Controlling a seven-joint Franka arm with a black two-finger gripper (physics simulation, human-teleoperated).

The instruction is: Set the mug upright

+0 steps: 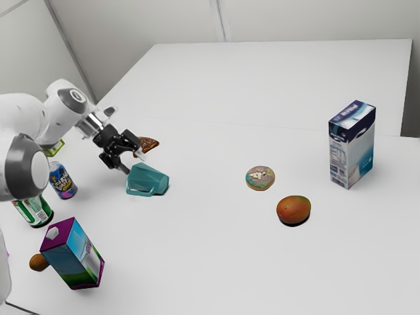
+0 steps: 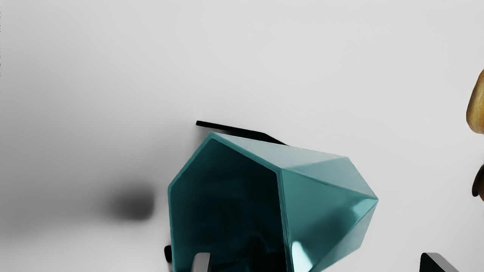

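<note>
Exterior view, left to right: near the left edge of the bench [image 1: 262, 262] stand a green-and-white can [image 1: 34, 212], a blue soda can [image 1: 63, 180] and a purple-topped carton [image 1: 71, 254]. Next, the pincer [image 1: 133, 163] is low at the mug [image 1: 148, 180]. In the wrist view its fingers are spread wide, one over the mug's mouth, the other beyond the base; nothing is gripped. The mug lies on its side, nearer the bench's left edge than its right, well in from the far edge. Further right: donut [image 1: 260, 178], mango [image 1: 293, 210], then blue-and-white carton [image 1: 352, 144] toward the right edge.

Status: upright position not attained. Judged remaining: secure a grip, rotate the mug onto its base, seat it on the bench, release.
</note>
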